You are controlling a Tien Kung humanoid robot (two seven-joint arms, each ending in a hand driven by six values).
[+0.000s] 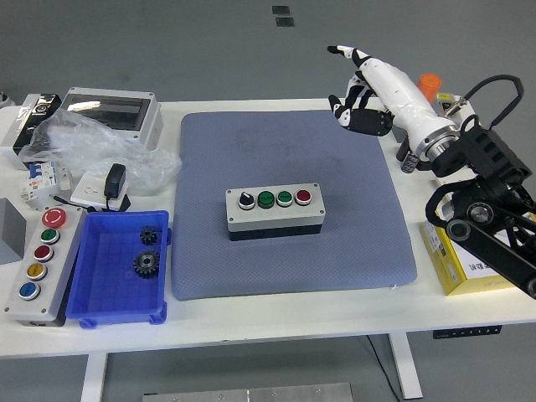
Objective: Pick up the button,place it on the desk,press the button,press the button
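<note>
- At nine o'clock on the white surface [276,322], a grey control box [37,266] with red, green, red, yellow and blue caps is set beside a blue tray [117,311] in which two black gears [147,251] are kept; neither appears to be part of the present step.
- At the centre, the button box [275,211] is laid flat on the blue-grey mat [285,159], buttons facing up, presumably so it can be pressed from above without sliding. It is touched by nothing.
- At one to two o'clock, the right hand [362,99] is held high, well apart from the box, above the mat's far right corner. Nothing is grasped: the index finger is extended in a pressing pose, and the other fingers [356,117] are curled under.
- The left hand is not seen.
</note>
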